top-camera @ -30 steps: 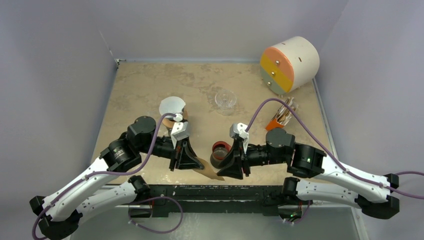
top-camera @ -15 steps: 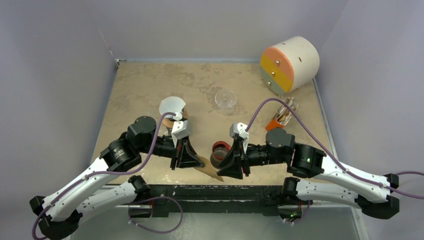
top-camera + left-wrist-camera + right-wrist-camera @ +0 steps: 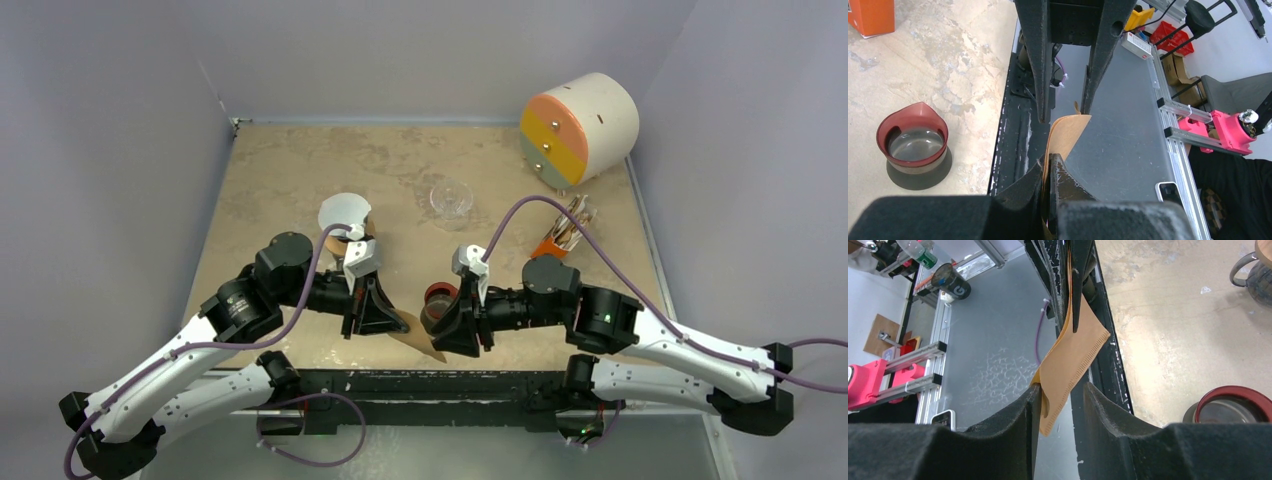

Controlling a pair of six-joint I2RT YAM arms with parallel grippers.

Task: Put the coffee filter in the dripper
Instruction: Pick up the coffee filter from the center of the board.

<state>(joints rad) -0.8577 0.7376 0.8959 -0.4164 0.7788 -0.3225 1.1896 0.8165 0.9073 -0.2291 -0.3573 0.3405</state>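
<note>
A flat tan coffee filter hangs over the table's front edge. My left gripper is shut on one end of it. My right gripper faces it with jaws apart. The filter's free ribbed corner lies between them, touching only the left finger. The dripper shows only as a dark rounded body with a loop handle, cut off at the top right corner of the right wrist view. In the top view my left wrist partly covers it.
A red-rimmed cup on a dark base stands just behind the two grippers. Farther back are a clear glass cup, a white disc, an orange holder of sticks and a big white drum.
My right arm has moved a little to the left, towards the left gripper and the filter's free end. The left arm and the filter have stayed put.
</note>
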